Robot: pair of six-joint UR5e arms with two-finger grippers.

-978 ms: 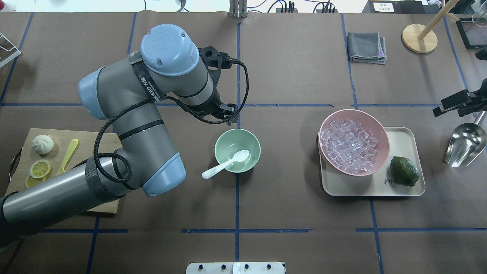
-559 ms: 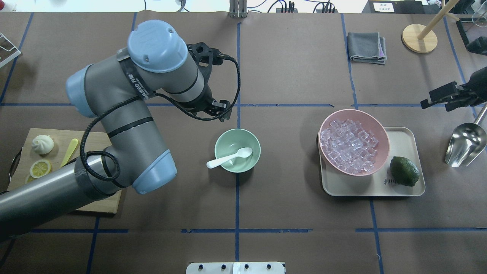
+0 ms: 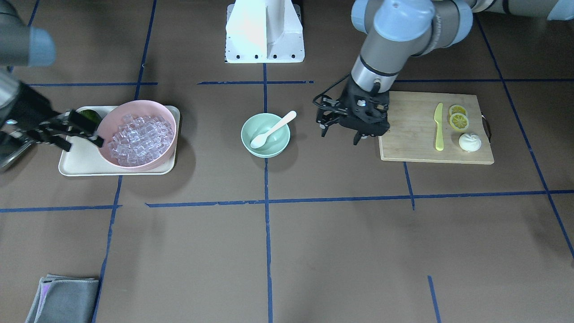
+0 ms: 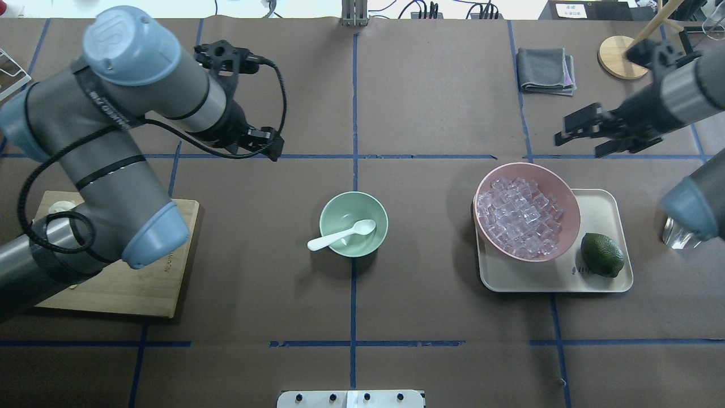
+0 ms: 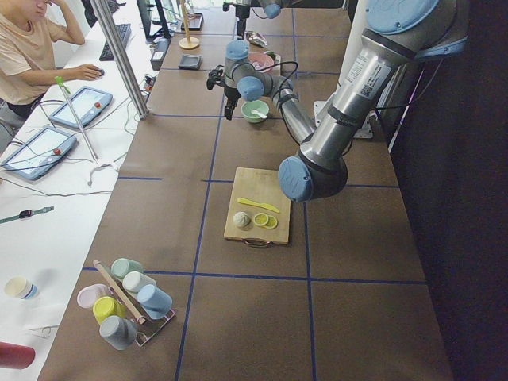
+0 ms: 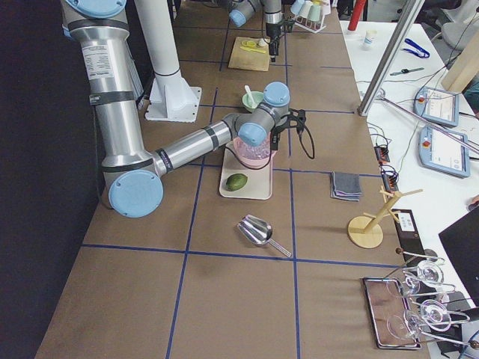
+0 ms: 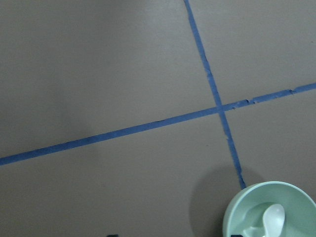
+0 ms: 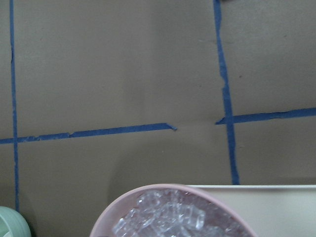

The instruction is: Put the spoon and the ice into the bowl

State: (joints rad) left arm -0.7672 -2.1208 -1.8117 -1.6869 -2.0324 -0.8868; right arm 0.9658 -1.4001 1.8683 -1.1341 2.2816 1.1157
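The white spoon (image 4: 341, 234) lies in the mint-green bowl (image 4: 378, 238), its handle out over the rim; both show in the front view, spoon (image 3: 272, 130) and bowl (image 3: 251, 143), and at the bottom of the left wrist view (image 7: 271, 217). Ice cubes (image 4: 521, 218) fill the pink bowl (image 4: 571, 195). My left gripper (image 4: 271, 146) is open and empty, up and to the left of the green bowl; it also shows in the front view (image 3: 339, 137). My right gripper (image 4: 578, 143) is open and empty, hovering just beyond the pink bowl's far rim.
The pink bowl and an avocado (image 4: 602, 255) sit on a cream tray (image 4: 600, 283). A metal scoop (image 6: 258, 230) lies right of the tray. A cutting board (image 3: 412, 134) holds a yellow knife (image 3: 438, 125), lemon slices (image 3: 458, 119) and a bun (image 3: 470, 142). A grey cloth (image 4: 545, 69) lies at the back.
My left arm has drawn back to the left, away from the green bowl; the spoon settled in it. My right arm has swung left from the scoop toward the pink bowl.
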